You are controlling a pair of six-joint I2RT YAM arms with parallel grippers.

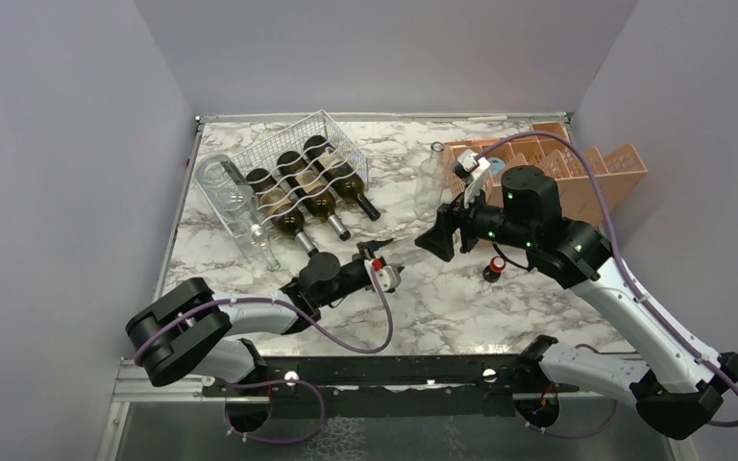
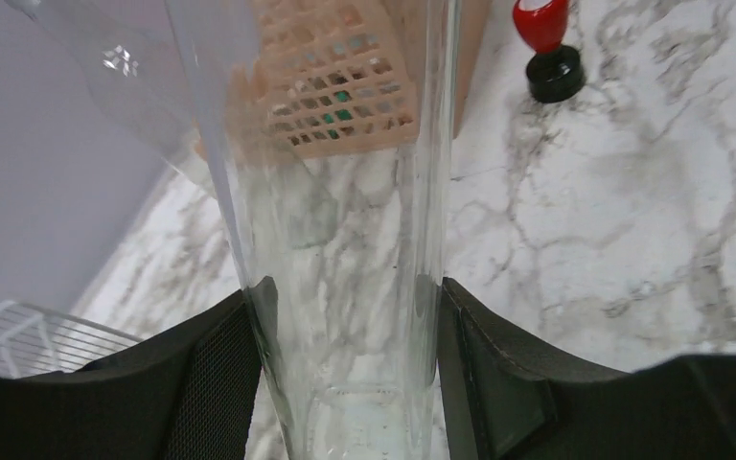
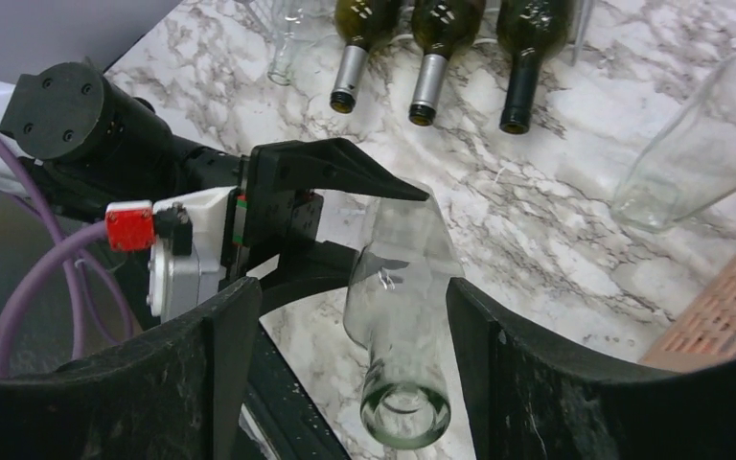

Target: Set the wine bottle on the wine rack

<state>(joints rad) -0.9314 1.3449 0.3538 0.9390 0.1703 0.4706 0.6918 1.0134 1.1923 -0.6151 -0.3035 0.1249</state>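
Note:
A clear glass wine bottle (image 2: 345,192) is clamped between my left gripper's (image 2: 350,364) black fingers. In the top view that gripper (image 1: 381,266) sits at mid-table and the bottle (image 1: 406,252) points right toward my right gripper (image 1: 439,240). In the right wrist view the bottle's (image 3: 398,287) neck and open mouth lie between the open right gripper's (image 3: 347,297) fingers, with gaps on both sides. The white wire wine rack (image 1: 250,158) lies at the back left and holds three dark bottles (image 1: 312,197) and clear ones (image 1: 226,197).
An orange crate with dividers (image 1: 577,163) stands at the back right, and a clear bottle (image 1: 432,178) stands upright beside it. A red-topped stopper on a black base (image 1: 493,269) sits under the right arm. Grey walls enclose the table on three sides.

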